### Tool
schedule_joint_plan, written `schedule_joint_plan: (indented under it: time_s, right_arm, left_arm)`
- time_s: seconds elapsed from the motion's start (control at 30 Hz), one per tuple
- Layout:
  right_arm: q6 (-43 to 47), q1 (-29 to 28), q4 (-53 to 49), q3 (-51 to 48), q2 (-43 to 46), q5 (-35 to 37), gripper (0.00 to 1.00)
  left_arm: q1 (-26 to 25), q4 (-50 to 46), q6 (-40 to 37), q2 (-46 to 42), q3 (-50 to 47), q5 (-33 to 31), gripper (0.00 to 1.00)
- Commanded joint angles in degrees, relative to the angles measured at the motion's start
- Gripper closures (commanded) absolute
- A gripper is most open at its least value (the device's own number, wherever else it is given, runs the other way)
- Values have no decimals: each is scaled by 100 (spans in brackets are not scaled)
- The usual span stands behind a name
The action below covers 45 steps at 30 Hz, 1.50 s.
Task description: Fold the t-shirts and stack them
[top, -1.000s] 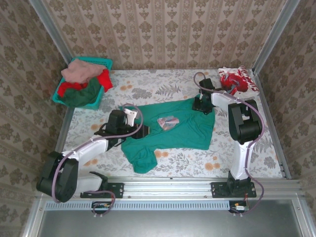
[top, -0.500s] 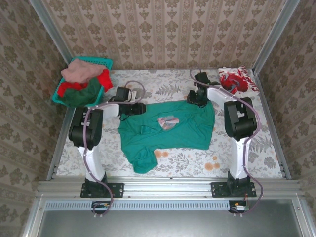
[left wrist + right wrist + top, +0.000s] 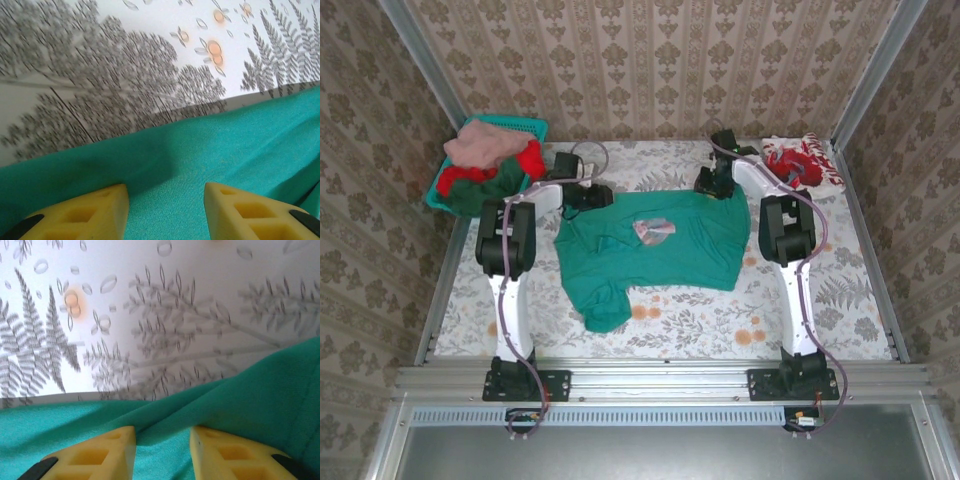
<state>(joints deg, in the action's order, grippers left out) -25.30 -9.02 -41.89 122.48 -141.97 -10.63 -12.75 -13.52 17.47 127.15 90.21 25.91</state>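
**A:** where's the teal-green t-shirt [image 3: 670,258] at?

**B:** spread across the middle of the table [image 3: 740,320], one lump bunched toward the near left. The far edge is fairly close to the back wall [image 3: 650,70]. The left gripper [image 3: 165,192] has part-open jaws over the far-left corner, and the right gripper [image 3: 163,435] does the same on the far-right corner.

**A:** anything crowding it?

**B:** a basket [image 3: 525,124] heaped with shirts [image 3: 485,160] sits just left of the left gripper. A red-and-white shirt [image 3: 803,162] is just right of the right one. Neither touches the teal one. The open tabletop is mostly on the near and right sides.
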Motion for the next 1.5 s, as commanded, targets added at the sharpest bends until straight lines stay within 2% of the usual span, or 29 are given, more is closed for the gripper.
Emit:
schedule_joint_plan:
  time_s: [0.0,0.07,0.17,0.27,0.33,0.47,0.63,0.83,1.03,1.27,1.47]
  right_arm:
    - [158,63,-919,649,-295,-48,63]
    - [210,-21,-870,435,131,187,63]
    - [269,-300,-272,-589,1155,574,63]
    - [387,-840,642,-1843,2200,843,62]
    - [470,-1226,1059,-2319,2530,890,62]
    - [555,-2203,2176,-2945,2567,108,63]
    - [906,-2948,2710,-2653,1934,-268,63]
    - [563,-2898,3476,-2619,1273,-965,66]
    - [728,-2922,3337,-2624,1044,-1311,68]
    - [1171,-3073,3092,-3533,1814,-1895,70]
    - [1811,-3176,2438,-4228,2533,-1895,70]
  left_arm:
    - [71,-666,-140,169,57,-145,53]
    - [70,-514,-104,-115,-165,-130,48]
    - [79,-480,-125,-274,-313,-149,46]
    - [99,-666,-139,-107,-160,-123,45]
    - [107,-620,-101,-21,-128,-25,45]
    - [126,-657,-53,166,68,96,45]
    - [149,-727,-44,283,220,129,44]
    - [278,-609,192,354,249,323,44]
    - [280,-536,257,354,261,404,42]
    - [282,-573,265,406,321,389,42]
    - [309,-648,239,374,363,415,41]
